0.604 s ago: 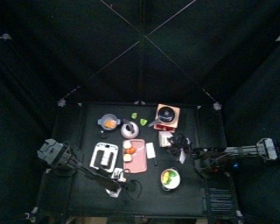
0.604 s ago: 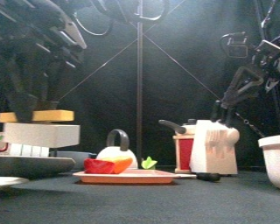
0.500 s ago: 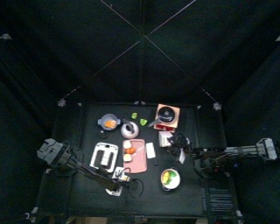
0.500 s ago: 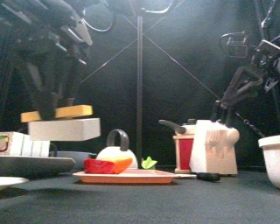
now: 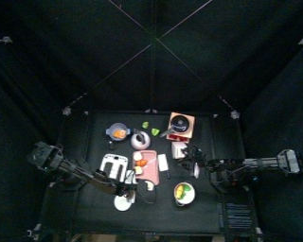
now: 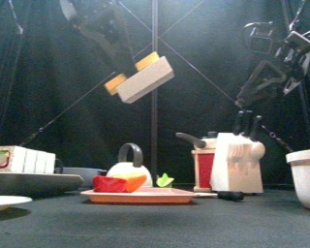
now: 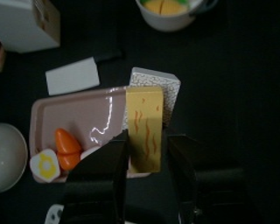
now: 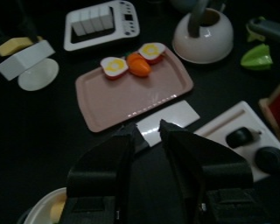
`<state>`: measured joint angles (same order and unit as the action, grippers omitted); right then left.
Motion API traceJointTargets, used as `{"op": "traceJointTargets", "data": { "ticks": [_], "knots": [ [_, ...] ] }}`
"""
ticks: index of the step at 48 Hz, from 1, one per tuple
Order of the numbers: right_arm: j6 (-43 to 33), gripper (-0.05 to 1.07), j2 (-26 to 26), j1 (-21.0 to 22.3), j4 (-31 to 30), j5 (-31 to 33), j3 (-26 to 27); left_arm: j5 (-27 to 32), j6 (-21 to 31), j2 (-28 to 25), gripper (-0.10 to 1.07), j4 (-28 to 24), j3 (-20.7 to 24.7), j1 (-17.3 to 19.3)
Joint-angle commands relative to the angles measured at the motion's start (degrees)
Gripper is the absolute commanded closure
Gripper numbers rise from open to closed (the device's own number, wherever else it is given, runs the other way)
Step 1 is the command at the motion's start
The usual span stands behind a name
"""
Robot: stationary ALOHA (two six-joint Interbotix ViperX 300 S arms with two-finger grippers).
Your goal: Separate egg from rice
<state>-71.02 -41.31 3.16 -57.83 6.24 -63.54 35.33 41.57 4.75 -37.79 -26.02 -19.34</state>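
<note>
My left gripper (image 7: pixel 149 147) is shut on a sushi piece (image 7: pixel 147 129): a yellow egg slab lying on a white rice block. In the front view the piece (image 6: pixel 144 77) hangs tilted, high above the table's middle. In the top view the left gripper (image 5: pixel 140 181) is over the front end of the pink tray (image 5: pixel 147 166). My right gripper (image 8: pixel 164 131) is partly open and empty, above a white-bladed cleaver (image 8: pixel 175 116) beside the tray (image 8: pixel 130 101). In the right wrist view the sushi piece (image 8: pixel 24 52) shows off to the side of the tray.
The tray holds two egg halves (image 8: pixel 112 64) and an orange piece (image 8: pixel 139 65). A white kettle (image 6: pixel 129 165), a white knife block (image 6: pixel 235 160), a white rack (image 5: pixel 113 167), a bowl with yellow contents (image 5: pixel 182 194) and a small white dish (image 5: pixel 122 202) stand around it.
My left gripper has lifted the sushi piece from low at the left up towards the middle and tilted it. The right arm has barely moved.
</note>
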Motion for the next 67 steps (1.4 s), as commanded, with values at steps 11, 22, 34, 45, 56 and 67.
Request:
{"op": "traceJointTargets", "data": {
  "ticks": [11, 22, 34, 45, 56, 67],
  "knots": [
    [0.18, 0.32, 0.88, 0.62, -1.76, -7.65, 3.87, -20.30, 4.57, 5.19, 0.43, -6.77, -6.94, 9.23],
    [0.26, 0.31, 3.43, 1.76, -4.92, -12.30, 8.79, -36.12, 4.39, 3.52, 0.43, -9.14, -8.09, 15.29],
    [0.26, 0.29, 9.14, 1.93, -7.21, -16.88, 11.43, -53.79, 4.04, 2.11, 0.43, -7.29, -10.37, 20.74],
    [0.26, 0.19, 12.22, 1.58, -5.98, -17.58, 12.13, -60.56, -0.09, 1.32, 0.43, -0.53, -12.30, 22.85],
    [0.26, 0.04, 13.71, 1.32, -6.06, -17.84, 12.92, -60.03, -10.37, -1.58, 0.44, 11.69, -12.22, 23.03],
    [0.26, 0.02, 15.56, 1.32, -5.80, -17.67, 13.89, -60.47, -23.55, -3.43, 0.44, 24.08, -10.90, 22.59]
  ]
}}
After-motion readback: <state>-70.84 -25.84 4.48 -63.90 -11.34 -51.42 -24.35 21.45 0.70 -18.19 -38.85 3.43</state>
